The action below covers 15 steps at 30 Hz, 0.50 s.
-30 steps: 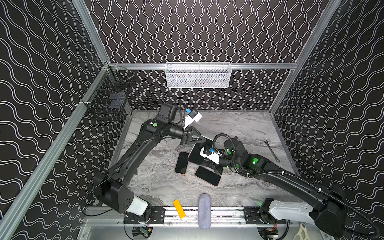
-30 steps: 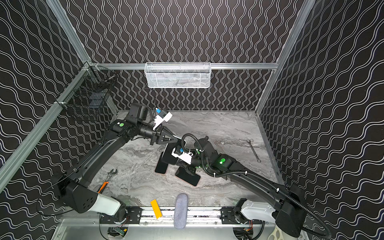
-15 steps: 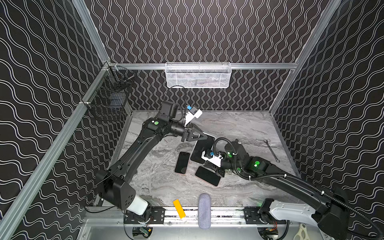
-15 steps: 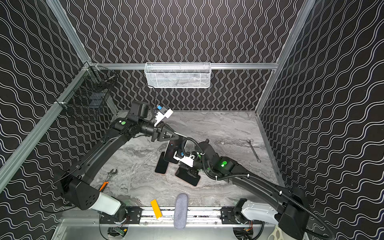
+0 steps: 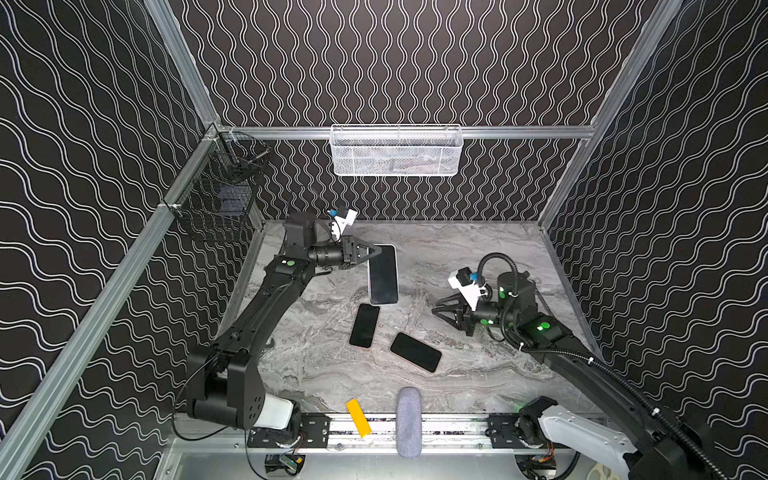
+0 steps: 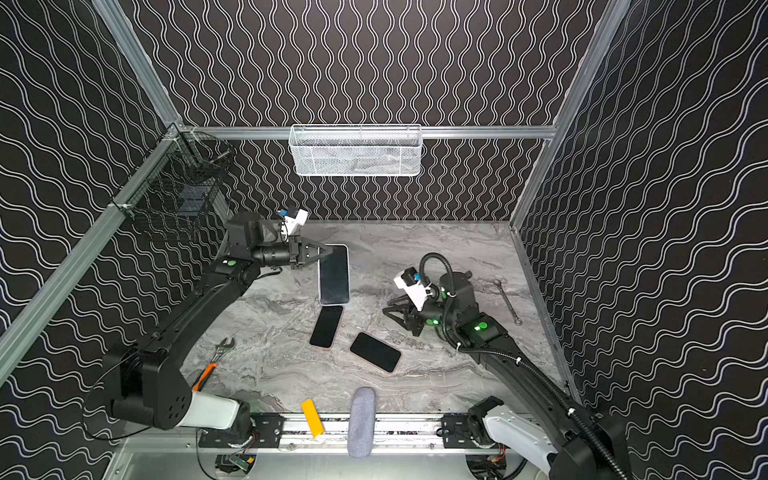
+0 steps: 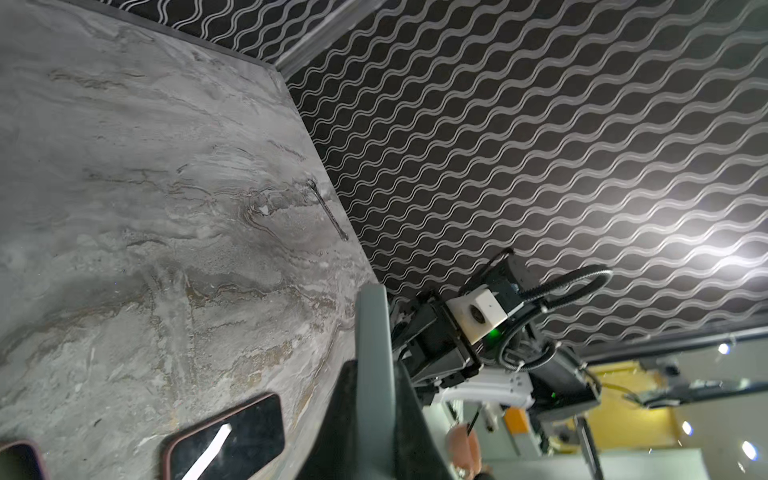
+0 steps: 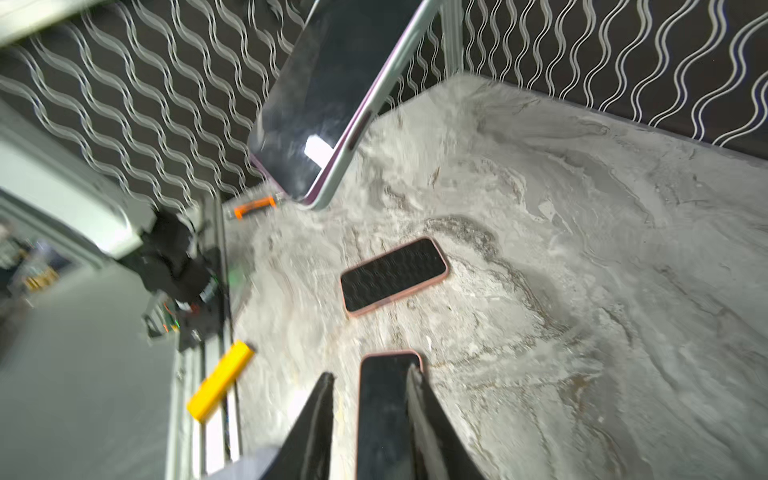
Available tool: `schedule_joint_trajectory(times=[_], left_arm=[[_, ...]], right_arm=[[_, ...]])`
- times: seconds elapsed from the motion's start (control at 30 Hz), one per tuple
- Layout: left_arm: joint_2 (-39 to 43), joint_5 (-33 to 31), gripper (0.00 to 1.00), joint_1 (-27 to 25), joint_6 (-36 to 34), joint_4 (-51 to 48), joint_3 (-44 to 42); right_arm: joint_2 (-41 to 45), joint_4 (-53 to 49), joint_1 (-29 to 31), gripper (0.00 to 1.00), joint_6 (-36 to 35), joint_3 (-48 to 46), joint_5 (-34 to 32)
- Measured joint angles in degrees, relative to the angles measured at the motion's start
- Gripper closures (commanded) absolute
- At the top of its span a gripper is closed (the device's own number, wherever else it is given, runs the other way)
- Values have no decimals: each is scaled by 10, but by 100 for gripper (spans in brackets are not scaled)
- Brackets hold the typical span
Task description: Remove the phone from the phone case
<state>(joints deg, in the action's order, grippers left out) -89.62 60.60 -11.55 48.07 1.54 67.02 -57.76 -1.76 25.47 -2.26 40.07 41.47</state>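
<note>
We see our left gripper (image 5: 376, 250) pinching the phone case (image 8: 376, 102) tight by one corner, phone (image 5: 382, 276) inside, and our right gripper (image 5: 434, 310) half open, empty, well apart at four o'clock.

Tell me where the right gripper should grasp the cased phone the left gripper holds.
Probably the free lower end of the cased phone, pinched across its long edges, approached from the right: the left gripper clamps the upper corner, leaving that end hanging tilted and unobstructed.
</note>
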Motion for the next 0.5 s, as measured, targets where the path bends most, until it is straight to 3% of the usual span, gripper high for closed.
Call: schedule_joint_trajectory(times=[0.1, 0.2, 0.23, 0.5], left_arm=[[35, -26, 100, 2, 70, 64, -28], [63, -63, 100, 2, 118, 103, -64], [74, -76, 100, 2, 132, 111, -82], [121, -159, 100, 1, 267, 256, -226]], right_arm=[[3, 75, -32, 43, 73, -28, 41], [3, 153, -42, 6, 148, -54, 60], [3, 181, -45, 1, 172, -64, 63], [5, 372, -57, 2, 358, -124, 43]])
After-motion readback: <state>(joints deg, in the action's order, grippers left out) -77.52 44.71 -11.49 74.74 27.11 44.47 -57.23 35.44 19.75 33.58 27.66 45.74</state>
